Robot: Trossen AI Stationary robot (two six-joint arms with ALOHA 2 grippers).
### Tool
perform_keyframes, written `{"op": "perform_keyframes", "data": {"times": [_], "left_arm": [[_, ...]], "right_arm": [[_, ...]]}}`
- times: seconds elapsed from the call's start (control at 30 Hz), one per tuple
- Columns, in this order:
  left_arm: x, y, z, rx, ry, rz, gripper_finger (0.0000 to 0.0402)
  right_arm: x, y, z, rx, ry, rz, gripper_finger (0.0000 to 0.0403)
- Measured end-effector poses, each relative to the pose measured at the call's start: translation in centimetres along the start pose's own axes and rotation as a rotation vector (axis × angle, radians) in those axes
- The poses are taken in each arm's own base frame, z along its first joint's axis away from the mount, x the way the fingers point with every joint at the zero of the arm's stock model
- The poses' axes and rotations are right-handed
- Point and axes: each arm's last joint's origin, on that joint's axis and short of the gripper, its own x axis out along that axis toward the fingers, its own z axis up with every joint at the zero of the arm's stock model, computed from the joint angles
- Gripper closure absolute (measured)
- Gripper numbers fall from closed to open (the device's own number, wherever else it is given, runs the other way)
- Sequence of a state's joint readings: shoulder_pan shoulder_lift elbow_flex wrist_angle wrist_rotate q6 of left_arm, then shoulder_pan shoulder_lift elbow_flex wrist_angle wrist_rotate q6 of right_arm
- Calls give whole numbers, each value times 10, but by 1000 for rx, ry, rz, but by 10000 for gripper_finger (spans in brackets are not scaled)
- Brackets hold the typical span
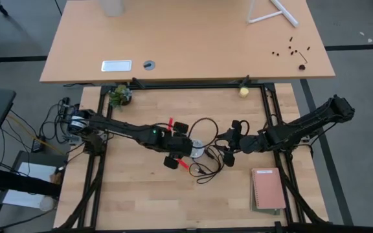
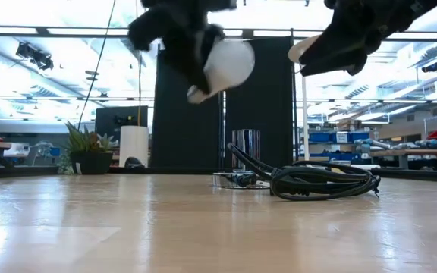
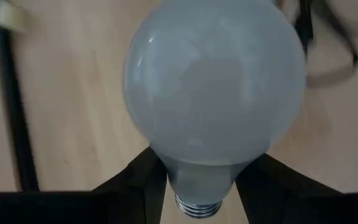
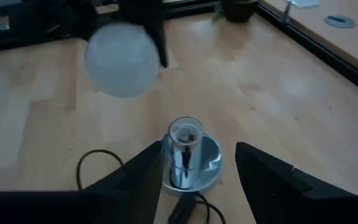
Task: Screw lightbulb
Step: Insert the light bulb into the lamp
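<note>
The wooden worktable (image 1: pixel 141 194), framed in black rails, carries both arms near its middle. Beyond its far edge stands a lighter desk (image 1: pixel 193 45) bearing a small white rectangular plate (image 1: pixel 116 65), a round grommet (image 1: pixel 149 65) and scattered dark specks (image 1: pixel 293 50); no writing is legible on any of them.

A tan spiral notebook (image 1: pixel 268 189) lies on the worktable beside the socket's right, toward the near edge. A black cord (image 2: pixel 321 180) lies coiled on the wood around the socket (image 4: pixel 188 163), a silver disc with an upright metal tube at its centre, open at the top. A small potted plant (image 1: pixel 120 96) sits at the far left corner rail, and a pale-yellow ball (image 1: pixel 243 92) rests at the far rail, right of centre.

The left gripper (image 3: pixel 197 186) hangs above the table just left of the socket, its two dark fingers (image 3: pixel 135 180) clenched on the neck of the lightbulb (image 3: pixel 213 87); the grey screw base shows between them and the frosted head points outward. The bulb is held clear of the wood, near the socket but apart from it.

The right gripper (image 4: pixel 197 171) reaches in from the socket's right, jaws part open and held well above the table, clear of the socket disc.
</note>
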State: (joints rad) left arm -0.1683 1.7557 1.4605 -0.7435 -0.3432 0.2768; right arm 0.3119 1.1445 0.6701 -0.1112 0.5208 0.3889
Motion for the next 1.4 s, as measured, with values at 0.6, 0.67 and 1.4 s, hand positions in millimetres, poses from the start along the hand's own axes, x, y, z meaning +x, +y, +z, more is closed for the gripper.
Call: {"op": "perform_keyframes", "data": {"times": [0.6,0.67,1.4], "left_arm": [[41,8,-6,-236,-452,-60,231],[47,4,-12,-260,-472,-64,231],[80,-5,-72,-522,-728,-18,231]], "right_arm": [[4,14,-3,137,2,89,194],[8,15,-6,138,20,80,194],[46,-2,1,194,-27,55,194]]}}
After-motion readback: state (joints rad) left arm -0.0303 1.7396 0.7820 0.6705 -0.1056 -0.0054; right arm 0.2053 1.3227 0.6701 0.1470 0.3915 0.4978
